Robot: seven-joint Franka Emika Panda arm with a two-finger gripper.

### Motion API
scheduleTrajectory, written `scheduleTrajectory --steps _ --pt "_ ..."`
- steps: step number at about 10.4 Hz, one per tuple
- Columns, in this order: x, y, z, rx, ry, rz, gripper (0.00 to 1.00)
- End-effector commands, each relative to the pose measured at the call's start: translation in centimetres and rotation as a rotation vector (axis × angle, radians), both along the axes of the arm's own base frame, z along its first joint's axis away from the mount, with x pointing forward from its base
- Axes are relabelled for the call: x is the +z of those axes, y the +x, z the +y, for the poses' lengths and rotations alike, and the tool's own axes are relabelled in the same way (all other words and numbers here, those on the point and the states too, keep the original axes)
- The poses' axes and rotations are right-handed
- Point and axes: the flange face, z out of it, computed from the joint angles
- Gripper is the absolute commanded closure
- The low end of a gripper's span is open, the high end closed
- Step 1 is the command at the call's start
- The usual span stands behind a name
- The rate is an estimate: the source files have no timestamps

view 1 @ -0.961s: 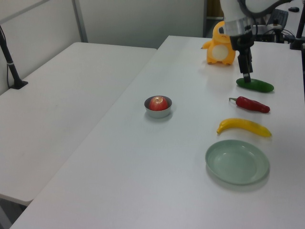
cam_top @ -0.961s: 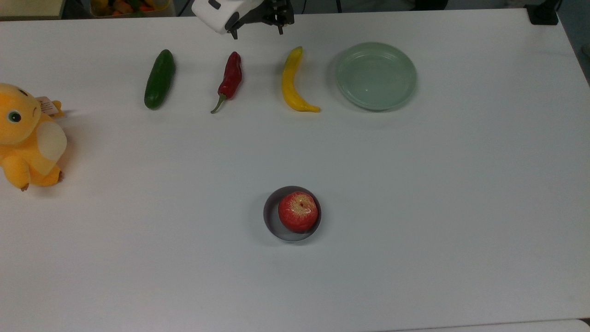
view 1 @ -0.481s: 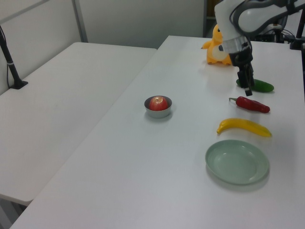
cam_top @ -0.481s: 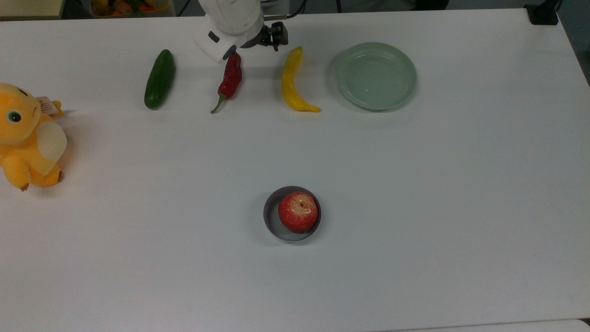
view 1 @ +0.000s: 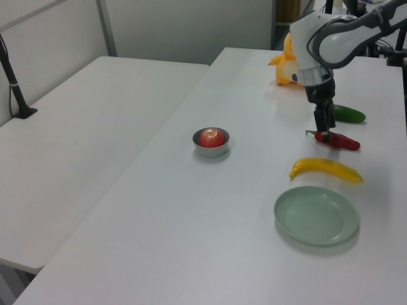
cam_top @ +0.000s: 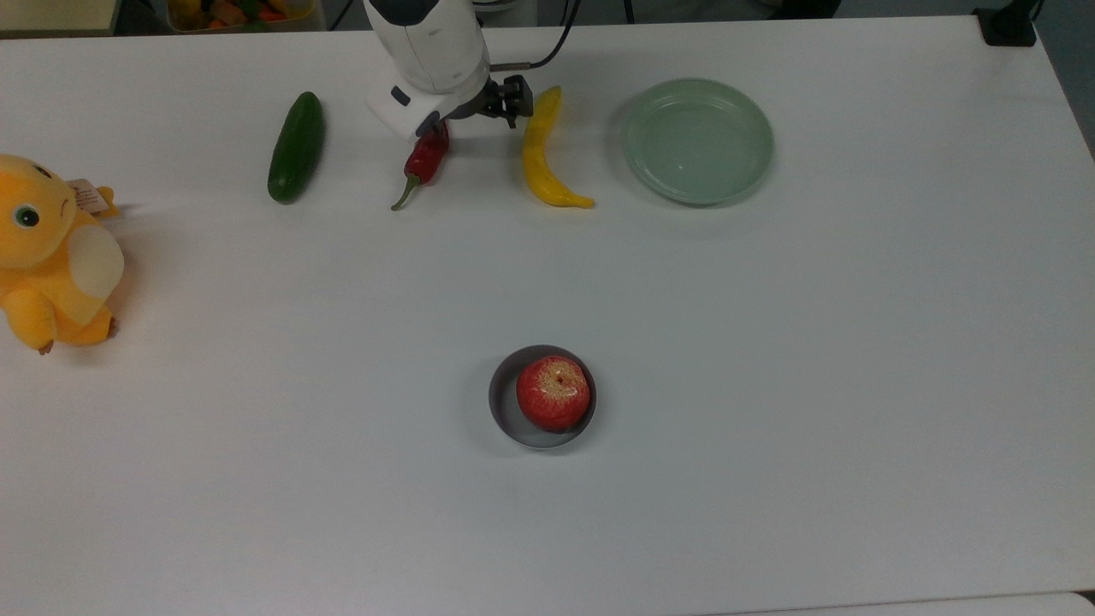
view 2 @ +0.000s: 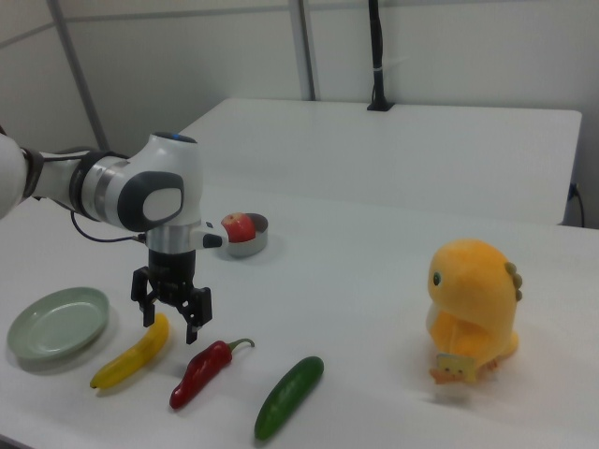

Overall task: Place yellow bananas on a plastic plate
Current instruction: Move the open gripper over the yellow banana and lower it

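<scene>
The yellow banana (cam_top: pixel 539 154) lies flat on the white table, just left of the mint-green plastic plate (cam_top: pixel 697 141) in the top view. The plate holds nothing. My gripper (cam_top: pixel 475 115) hangs open over the gap between the banana's far end and the red chili pepper (cam_top: pixel 425 162). In the right view the gripper (view 2: pixel 171 318) points down with its fingers spread, one beside the tip of the banana (view 2: pixel 131 355), and nothing between them. The left view shows the gripper (view 1: pixel 324 130) just above the chili (view 1: pixel 340 140), with the banana (view 1: pixel 325 168) and plate (view 1: pixel 317 215) nearer the camera.
A dark green cucumber (cam_top: pixel 296 147) lies left of the chili in the top view. A grey bowl (cam_top: pixel 500 398) with a red apple (cam_top: pixel 553 392) stands mid-table. A yellow plush toy (cam_top: pixel 51 252) sits at the top view's left edge.
The gripper has come in from the table's far edge and dropped lower, now over the chili and the banana's far end. The objects on the table have not moved.
</scene>
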Motion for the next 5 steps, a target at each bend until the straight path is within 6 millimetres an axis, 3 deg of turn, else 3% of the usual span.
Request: scheduleTrajectory --steps 1,5 --pt "-2.0 -0.3 1.9 0.015 0.022 -0.039 0.0" --pt "-2.9 -0.3 4.3 0.058 0.026 -0.035 0.0"
